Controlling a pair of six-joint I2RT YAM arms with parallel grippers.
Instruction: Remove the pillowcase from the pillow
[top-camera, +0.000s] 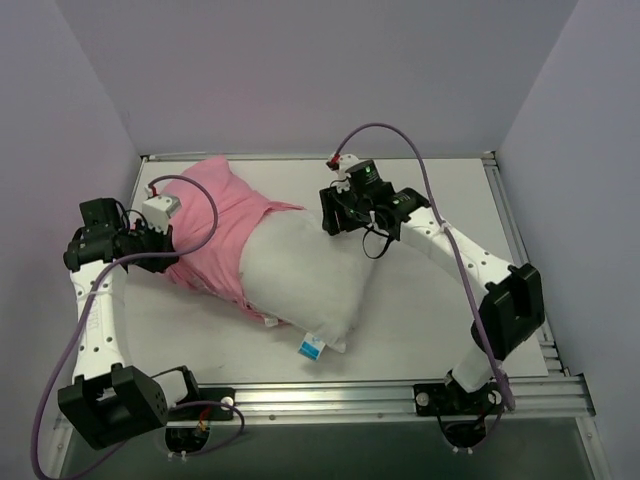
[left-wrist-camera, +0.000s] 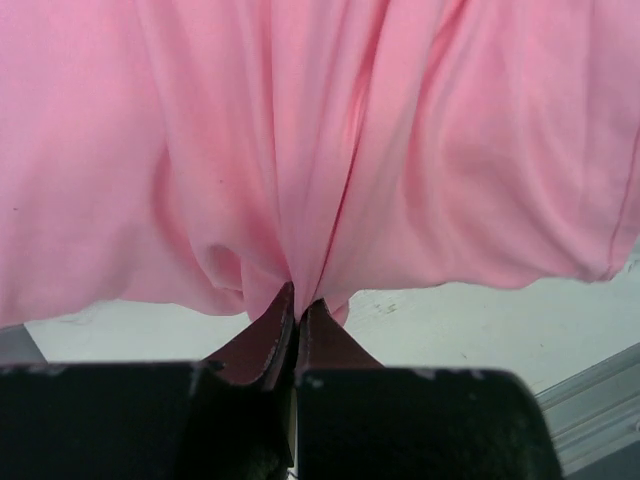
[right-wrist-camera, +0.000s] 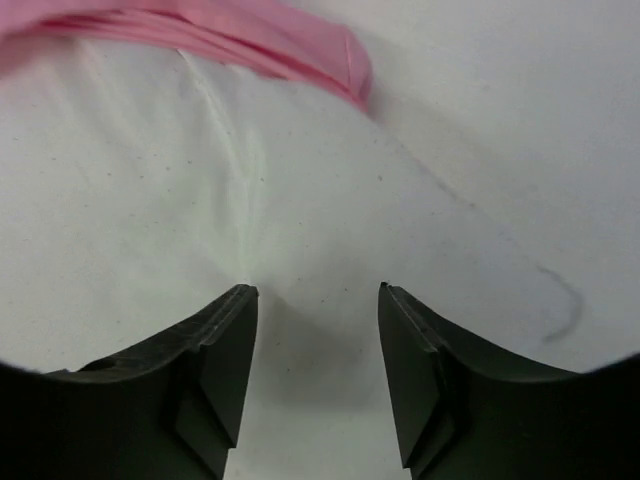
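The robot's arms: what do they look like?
The left arm and right arm are white tubes with chunky black joint blocks. A lilac cable runs along each. The left gripper and right gripper each have two dark wedge-shaped fingers.

Plain pink fabric pillowcase (top-camera: 225, 215), unpatterned; plump white stuffed pillow (top-camera: 300, 275), likewise plain, bearing a small white sewn tag (top-camera: 311, 348) printed in blue. White counter (top-camera: 420, 320); pale lavender walls (top-camera: 300, 70). Black left gripper (left-wrist-camera: 297, 300) and black right gripper (right-wrist-camera: 318, 295) on white arms (top-camera: 95, 320); purple cables (top-camera: 425, 180); silver metal frame rail (top-camera: 330, 398).
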